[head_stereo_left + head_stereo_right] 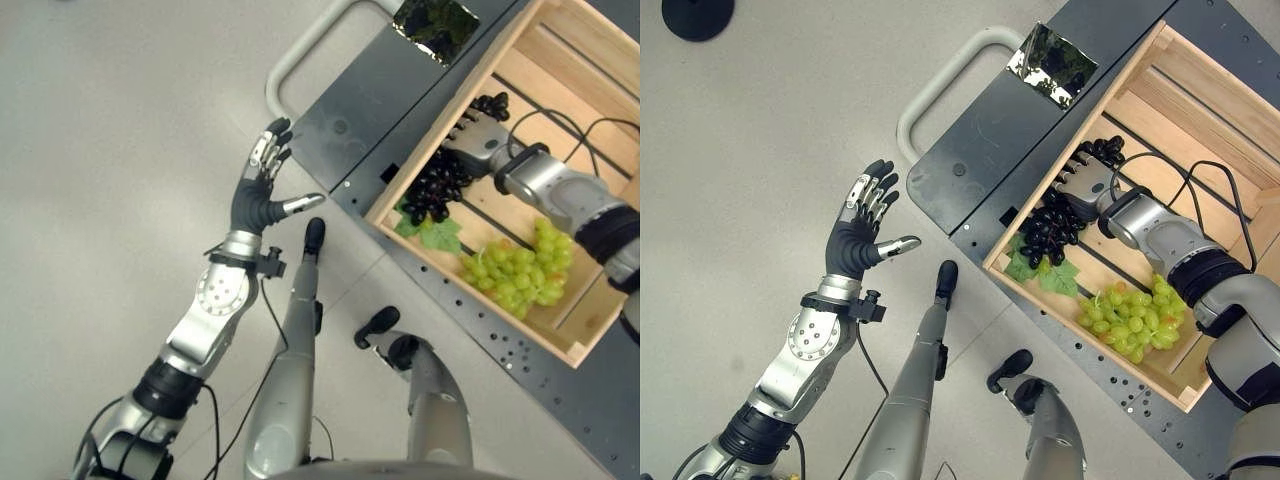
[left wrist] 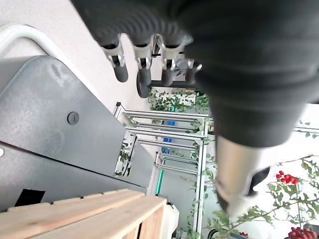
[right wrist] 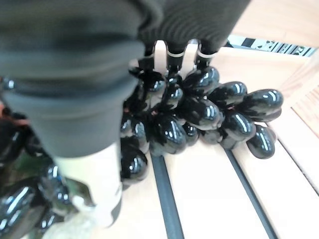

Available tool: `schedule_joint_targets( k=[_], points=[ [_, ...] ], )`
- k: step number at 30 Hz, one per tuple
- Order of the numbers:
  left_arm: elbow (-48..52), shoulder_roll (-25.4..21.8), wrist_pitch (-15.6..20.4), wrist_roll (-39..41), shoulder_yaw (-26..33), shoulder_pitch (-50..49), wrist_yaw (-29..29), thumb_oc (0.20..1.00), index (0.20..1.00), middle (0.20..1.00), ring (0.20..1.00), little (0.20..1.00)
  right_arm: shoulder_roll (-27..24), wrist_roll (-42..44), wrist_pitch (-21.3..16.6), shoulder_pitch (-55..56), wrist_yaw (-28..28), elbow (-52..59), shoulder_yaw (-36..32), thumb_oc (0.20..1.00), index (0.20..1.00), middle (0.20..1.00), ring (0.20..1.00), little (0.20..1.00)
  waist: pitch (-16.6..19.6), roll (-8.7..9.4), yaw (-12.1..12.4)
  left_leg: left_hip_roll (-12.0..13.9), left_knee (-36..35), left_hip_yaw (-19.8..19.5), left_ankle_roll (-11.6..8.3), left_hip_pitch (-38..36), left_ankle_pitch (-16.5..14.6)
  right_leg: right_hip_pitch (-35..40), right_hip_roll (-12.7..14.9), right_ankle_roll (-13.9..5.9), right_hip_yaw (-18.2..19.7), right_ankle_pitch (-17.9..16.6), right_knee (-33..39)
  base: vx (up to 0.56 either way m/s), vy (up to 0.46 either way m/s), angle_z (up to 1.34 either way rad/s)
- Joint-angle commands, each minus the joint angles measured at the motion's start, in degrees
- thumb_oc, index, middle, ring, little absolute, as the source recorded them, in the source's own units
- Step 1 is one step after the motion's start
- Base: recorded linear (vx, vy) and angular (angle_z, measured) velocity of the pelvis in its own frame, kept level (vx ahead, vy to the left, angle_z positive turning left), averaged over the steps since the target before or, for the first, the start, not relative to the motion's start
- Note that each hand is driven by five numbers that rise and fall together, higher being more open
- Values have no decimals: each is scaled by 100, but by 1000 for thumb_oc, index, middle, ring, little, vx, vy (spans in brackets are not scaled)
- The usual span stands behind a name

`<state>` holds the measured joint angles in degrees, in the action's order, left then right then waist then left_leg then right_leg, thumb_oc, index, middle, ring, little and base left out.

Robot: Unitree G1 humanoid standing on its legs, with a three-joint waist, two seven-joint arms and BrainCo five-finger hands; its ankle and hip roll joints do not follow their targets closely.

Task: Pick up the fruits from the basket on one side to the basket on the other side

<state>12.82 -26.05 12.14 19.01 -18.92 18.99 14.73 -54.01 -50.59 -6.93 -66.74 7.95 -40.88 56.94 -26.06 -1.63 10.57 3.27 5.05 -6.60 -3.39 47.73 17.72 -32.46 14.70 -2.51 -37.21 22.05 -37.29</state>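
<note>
Right wrist view puts the right hand (image 3: 94, 124) down on the dark grapes (image 3: 199, 117), its fingers (image 3: 172, 57) reaching in among the berries and the thumb pressed low beside them. Whether they have closed on the bunch or only rest on it I cannot tell.

The bunch lies in the wooden crate (image 1: 590, 60), in the corner next to the cart's grey handle (image 1: 300, 50). The green grapes (image 1: 520, 270) lie well apart, toward the opposite corner of the near wall.

The likely failure is a slip. The berries are glossy, rounded and smooth, and they hang loosely from one stem, so a grip on a few outer ones could shed them or let the cluster swing and drop as it lifts. The green leaves (image 1: 432, 232) at the bunch's end might also catch between the crate's pale slats.

The left hand (image 1: 862, 232) hovers over the floor with fingers spread, holding nothing.
</note>
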Motion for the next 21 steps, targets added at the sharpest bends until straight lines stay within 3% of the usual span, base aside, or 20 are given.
schedule_joint_targets(
  k=[1, 21],
  points=[
    [596, 25, 337, -8, 107, 441, 8, 1000, 1000, 1000, 1000, 1000, 320, -70, 16, 229, -664, -700, 663, 200, 200, 200, 200, 200, -373, 90, 98, 6, 1013, 84, -222, -314, -1664, 187, 148, -593, 73, -1649, 2073, 0, 0, 0],
    [637, 52, 318, -65, 14, 602, 5, 1000, 1000, 1000, 1000, 1000, 536, 209, 26, 370, -820, -913, 586, 200, 200, 200, 200, 200, -373, 121, -13, 58, 877, 183, -198, -495, -1652, 219, 129, -624, 130, -1719, 2174, -1, 5, 0]
  ],
)
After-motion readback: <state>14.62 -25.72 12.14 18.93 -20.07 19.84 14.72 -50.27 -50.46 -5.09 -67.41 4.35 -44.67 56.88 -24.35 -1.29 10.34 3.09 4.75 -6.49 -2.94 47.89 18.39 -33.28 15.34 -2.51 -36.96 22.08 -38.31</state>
